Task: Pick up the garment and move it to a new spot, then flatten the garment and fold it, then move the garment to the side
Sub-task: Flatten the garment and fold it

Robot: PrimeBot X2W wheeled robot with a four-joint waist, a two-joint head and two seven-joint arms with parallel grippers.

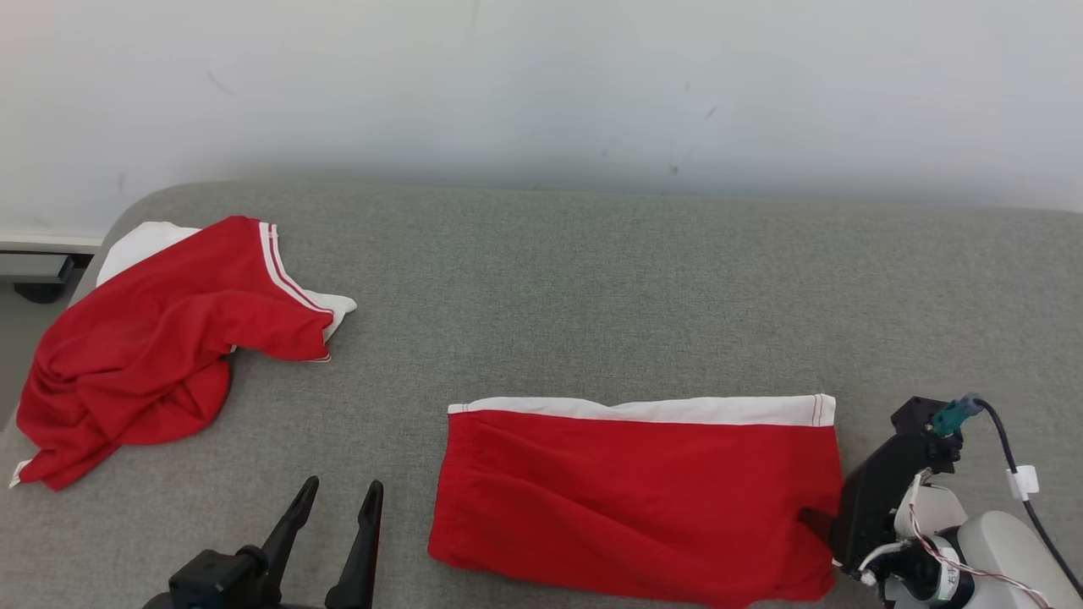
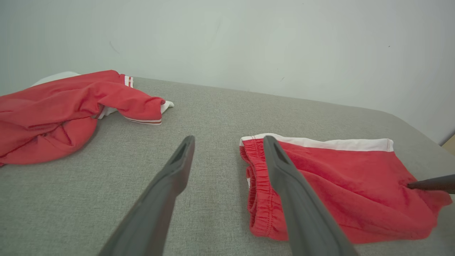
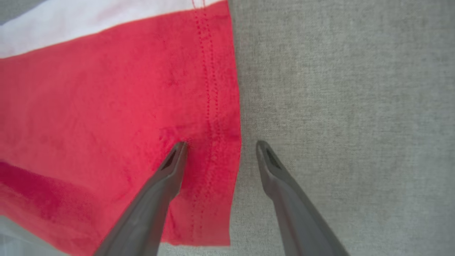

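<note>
A red garment point(image 1: 634, 499) with a white band along its far edge lies folded into a flat rectangle on the grey fabric surface point(image 1: 592, 288), front and right of centre. My right gripper point(image 3: 221, 143) is open and straddles the garment's right hem: one finger rests on the red cloth point(image 3: 106, 106), the other on bare grey fabric. In the head view that gripper point(image 1: 825, 520) touches the garment's lower right corner. My left gripper point(image 1: 343, 485) stands open over bare surface just left of the garment point(image 2: 337, 185), holding nothing.
A second red and white garment point(image 1: 152, 355) lies crumpled at the surface's far left, near its rounded edge. A pale wall point(image 1: 541, 85) runs behind the surface. Bare grey fabric stretches between and beyond the two garments.
</note>
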